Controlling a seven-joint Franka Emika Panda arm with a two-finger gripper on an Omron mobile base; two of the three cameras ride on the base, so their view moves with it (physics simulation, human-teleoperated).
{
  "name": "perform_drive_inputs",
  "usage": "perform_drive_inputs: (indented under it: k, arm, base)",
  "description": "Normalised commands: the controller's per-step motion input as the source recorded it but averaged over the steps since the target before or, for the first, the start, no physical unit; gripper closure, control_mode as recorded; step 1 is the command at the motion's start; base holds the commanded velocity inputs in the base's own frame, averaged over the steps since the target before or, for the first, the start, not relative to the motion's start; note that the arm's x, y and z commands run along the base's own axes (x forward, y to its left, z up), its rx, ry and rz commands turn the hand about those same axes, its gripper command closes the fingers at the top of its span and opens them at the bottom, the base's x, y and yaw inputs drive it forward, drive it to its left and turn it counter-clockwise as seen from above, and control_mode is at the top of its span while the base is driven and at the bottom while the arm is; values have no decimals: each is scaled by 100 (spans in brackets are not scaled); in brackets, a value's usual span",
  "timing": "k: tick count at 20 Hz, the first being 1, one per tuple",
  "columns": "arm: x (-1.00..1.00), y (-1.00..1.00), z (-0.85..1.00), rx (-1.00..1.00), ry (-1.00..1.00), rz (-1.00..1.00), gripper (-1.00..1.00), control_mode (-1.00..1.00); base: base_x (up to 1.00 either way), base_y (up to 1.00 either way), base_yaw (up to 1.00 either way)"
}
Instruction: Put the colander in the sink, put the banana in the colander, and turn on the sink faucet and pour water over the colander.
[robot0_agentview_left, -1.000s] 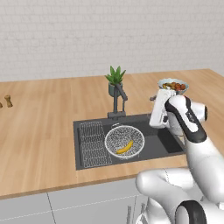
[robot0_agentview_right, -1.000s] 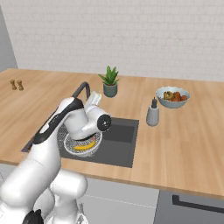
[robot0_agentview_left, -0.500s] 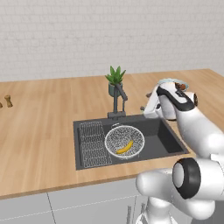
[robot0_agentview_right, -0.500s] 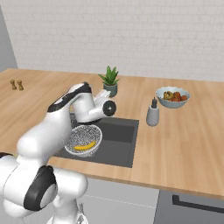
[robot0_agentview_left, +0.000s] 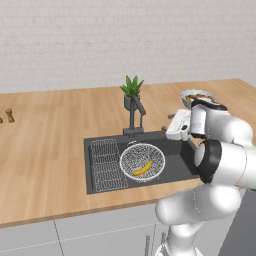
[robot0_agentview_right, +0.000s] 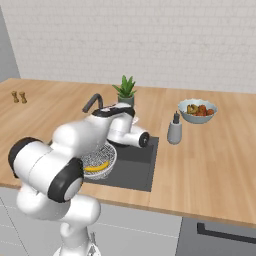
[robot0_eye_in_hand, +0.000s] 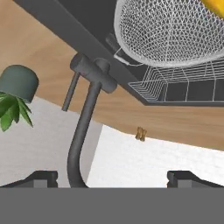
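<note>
Tool (robot0_eye_in_hand: 112, 177), jaws spread, facing faucet (robot0_eye_in_hand: 85, 118); approach squarely, nudging its lever so water reaches colander (robot0_agentview_left: 142, 161).

You have the sink (robot0_agentview_left: 177, 167) set into the counter (robot0_agentview_left: 45, 150) near its front edge. Inside it, the wire rack (robot0_agentview_left: 105, 164) lies at the left end and the colander (robot0_agentview_left: 142, 161) sits just right of the rack, with the banana (robot0_agentview_left: 143, 168) in the colander. The sink faucet (robot0_agentview_left: 135, 116) stands on the far rim of the sink, behind the colander, and the potted plant (robot0_agentview_left: 131, 92) is just behind the faucet. To the right of the sink you find a dispenser bottle (robot0_agentview_right: 174, 131), with the fruit bowl (robot0_agentview_right: 198, 110) farther back and right of it. Two small shakers (robot0_agentview_right: 19, 97) stand far left on the counter.
</note>
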Motion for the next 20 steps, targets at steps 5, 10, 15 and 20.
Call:
perform_drive_inputs:
  k: [5,10,15,20]
  arm:
    - [62,5,-8,8,23,6,-100,-100]
    - [47,15,0,1,23,2,-100,-100]
    - [15,12,-19,4,4,0,-100,-100]
    - [14,27,-33,2,0,3,-100,-100]
  base:
    - [0,0,0]
    - [0,0,0]
    - [0,0,0]
    - [0,0,0]
